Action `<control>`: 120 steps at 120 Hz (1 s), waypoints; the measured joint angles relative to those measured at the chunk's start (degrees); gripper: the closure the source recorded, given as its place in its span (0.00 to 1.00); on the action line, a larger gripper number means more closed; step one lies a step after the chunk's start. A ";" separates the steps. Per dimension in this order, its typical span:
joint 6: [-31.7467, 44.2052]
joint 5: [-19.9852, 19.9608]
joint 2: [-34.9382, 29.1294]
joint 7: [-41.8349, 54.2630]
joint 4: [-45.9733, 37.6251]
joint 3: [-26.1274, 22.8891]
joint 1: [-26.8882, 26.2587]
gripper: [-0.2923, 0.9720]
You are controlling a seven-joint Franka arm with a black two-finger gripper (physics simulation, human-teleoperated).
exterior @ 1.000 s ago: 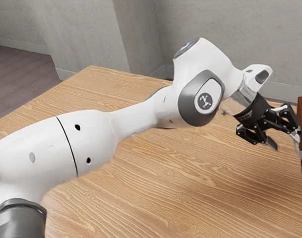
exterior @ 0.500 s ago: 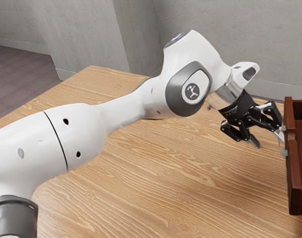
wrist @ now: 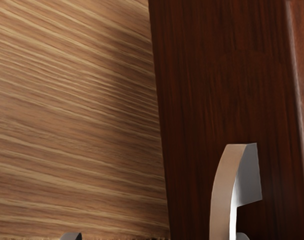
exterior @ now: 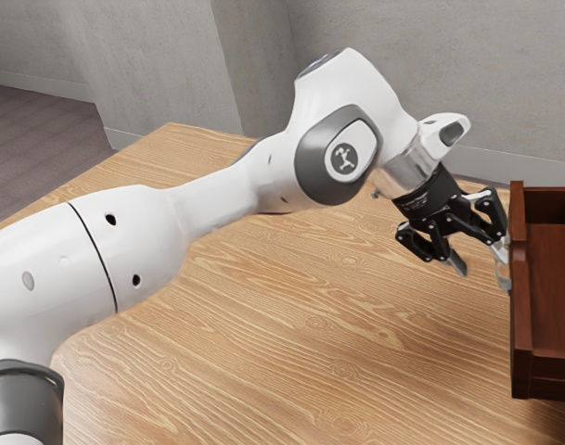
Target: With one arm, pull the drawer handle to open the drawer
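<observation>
Pale metal sat nearest to me: the drawer handle (wrist: 226, 190) curved up between my jaws, which stood wide apart and clamped on nothing. The bar lay close to one finger, though I could not tell whether it touched. That was the danger as I judged it. A pull made by a mere hook could slip off the handle's rounded end, and any sideways drift could skew the dark wooden drawer (exterior: 546, 278) on the table (exterior: 291, 324) or make it bind. My gripper (exterior: 479, 252) was at the drawer's front face, at the exterior view's right, and the drawer's open top showed beyond that face. Behind the hand, my wrist angled down toward the handle, the elbow humped high above the tabletop, and the thick white arm (exterior: 217, 199) ran back to the exterior view's lower left.
</observation>
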 joint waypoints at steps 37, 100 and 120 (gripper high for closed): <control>-1.95 -0.08 -3.32 0.07 -3.82 0.36 2.04 0.51; -3.09 -0.15 -7.26 0.47 -8.20 -0.06 5.01 0.51; -3.59 -0.11 -7.58 0.59 -8.57 0.04 5.34 0.51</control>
